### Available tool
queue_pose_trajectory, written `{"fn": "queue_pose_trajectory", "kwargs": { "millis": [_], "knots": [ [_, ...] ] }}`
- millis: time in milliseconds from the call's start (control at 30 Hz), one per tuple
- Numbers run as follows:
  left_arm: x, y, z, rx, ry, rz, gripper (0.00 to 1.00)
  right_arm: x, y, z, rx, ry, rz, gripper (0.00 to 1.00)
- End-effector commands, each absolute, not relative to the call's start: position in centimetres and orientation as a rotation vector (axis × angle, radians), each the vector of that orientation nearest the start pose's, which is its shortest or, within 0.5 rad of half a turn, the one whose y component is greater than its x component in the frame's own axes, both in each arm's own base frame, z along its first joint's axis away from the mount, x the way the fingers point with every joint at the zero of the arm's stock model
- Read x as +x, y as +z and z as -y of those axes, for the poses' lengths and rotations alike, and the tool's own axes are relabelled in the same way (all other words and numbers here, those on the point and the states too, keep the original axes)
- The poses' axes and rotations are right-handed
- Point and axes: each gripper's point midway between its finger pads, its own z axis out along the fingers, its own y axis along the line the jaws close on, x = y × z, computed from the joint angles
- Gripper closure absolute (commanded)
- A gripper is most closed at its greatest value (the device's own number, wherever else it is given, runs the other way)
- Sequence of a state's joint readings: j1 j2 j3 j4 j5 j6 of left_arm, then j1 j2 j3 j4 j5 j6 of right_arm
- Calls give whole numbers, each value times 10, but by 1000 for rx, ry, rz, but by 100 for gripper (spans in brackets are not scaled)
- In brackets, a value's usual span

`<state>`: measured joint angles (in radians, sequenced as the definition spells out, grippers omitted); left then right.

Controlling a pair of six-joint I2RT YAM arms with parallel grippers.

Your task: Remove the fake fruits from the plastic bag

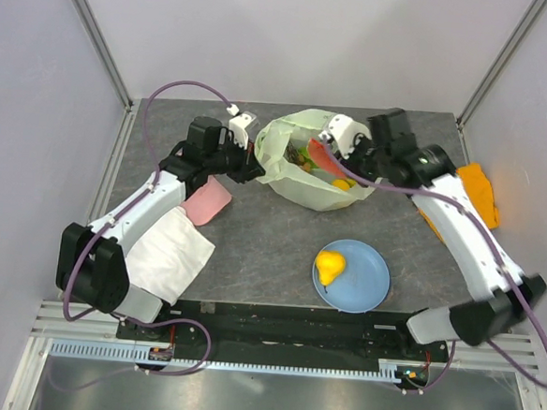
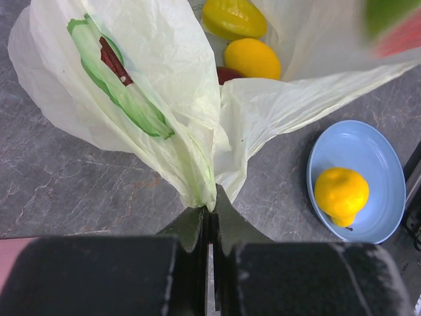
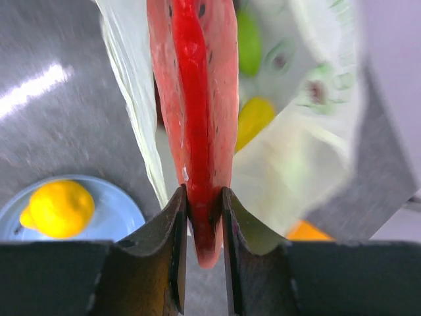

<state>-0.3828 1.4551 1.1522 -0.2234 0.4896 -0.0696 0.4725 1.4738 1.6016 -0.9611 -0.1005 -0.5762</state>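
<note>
The plastic bag (image 1: 312, 191) lies open at the back middle of the table. My left gripper (image 1: 255, 166) is shut on its left edge; in the left wrist view the gripper (image 2: 212, 207) pinches a fold of the bag (image 2: 171, 79). My right gripper (image 1: 326, 150) is over the bag's mouth, shut on a flat red fruit slice (image 3: 194, 99) that sticks out from the gripper (image 3: 204, 191). Yellow fruits (image 2: 252, 58) and a dark red one (image 2: 227, 74) lie inside the bag. A green fruit (image 3: 248, 43) shows there too, blurred. One yellow fruit (image 1: 330, 265) sits on the light-blue plate (image 1: 376, 287).
A white folded cloth (image 1: 171, 254) and a pink cloth (image 1: 208, 200) lie under the left arm. An orange cloth (image 1: 481, 191) lies at the right edge. The plate (image 2: 358, 141) stands front right of the bag.
</note>
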Motion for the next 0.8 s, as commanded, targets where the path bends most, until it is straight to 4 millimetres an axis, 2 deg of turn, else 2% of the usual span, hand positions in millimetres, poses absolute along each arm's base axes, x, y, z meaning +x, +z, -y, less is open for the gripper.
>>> {"fn": "queue_pose_trajectory", "kwargs": {
  "millis": [0, 33, 133, 167, 200, 233, 267, 300, 333, 367, 433, 500, 600, 700, 767],
  "knots": [
    [366, 232, 243, 596, -830, -1970, 98, 305, 355, -188, -1118, 269, -1663, 87],
    [366, 234, 245, 599, -837, -1967, 98, 299, 361, -191, -1112, 300, -1646, 88],
    [369, 238, 247, 603, -845, -1962, 98, 268, 346, -194, -1236, 398, -1688, 89],
    [371, 240, 247, 601, -840, -1956, 98, 246, 326, -188, -1317, 431, -1752, 88],
    [373, 241, 248, 601, -837, -1954, 98, 233, 313, -185, -1380, 448, -1769, 89],
    [374, 240, 247, 599, -832, -1955, 98, 220, 285, -178, -1499, 444, -1782, 89],
    [375, 241, 247, 598, -830, -1952, 98, 203, 271, -168, -1557, 441, -1811, 89],
    [376, 241, 247, 596, -827, -1950, 98, 195, 256, -161, -1607, 429, -1829, 89],
    [375, 242, 247, 598, -828, -1948, 98, 188, 229, -150, -1667, 406, -1889, 90],
    [375, 243, 246, 598, -826, -1946, 99, 182, 218, -143, -1711, 384, -1893, 90],
    [374, 243, 246, 604, -820, -1948, 98, 175, 190, -132, -1753, 369, -1961, 90],
    [372, 244, 244, 608, -810, -1945, 98, 179, 181, -129, -1678, 343, -2018, 90],
    [370, 244, 242, 613, -796, -1947, 98, 179, 145, -120, -1612, 307, -2134, 91],
    [367, 244, 240, 619, -793, -1947, 98, 180, 123, -112, -1594, 289, -2217, 91],
    [366, 242, 240, 618, -793, -1953, 98, 188, 116, -106, -1549, 267, -2252, 91]
  ]
}}
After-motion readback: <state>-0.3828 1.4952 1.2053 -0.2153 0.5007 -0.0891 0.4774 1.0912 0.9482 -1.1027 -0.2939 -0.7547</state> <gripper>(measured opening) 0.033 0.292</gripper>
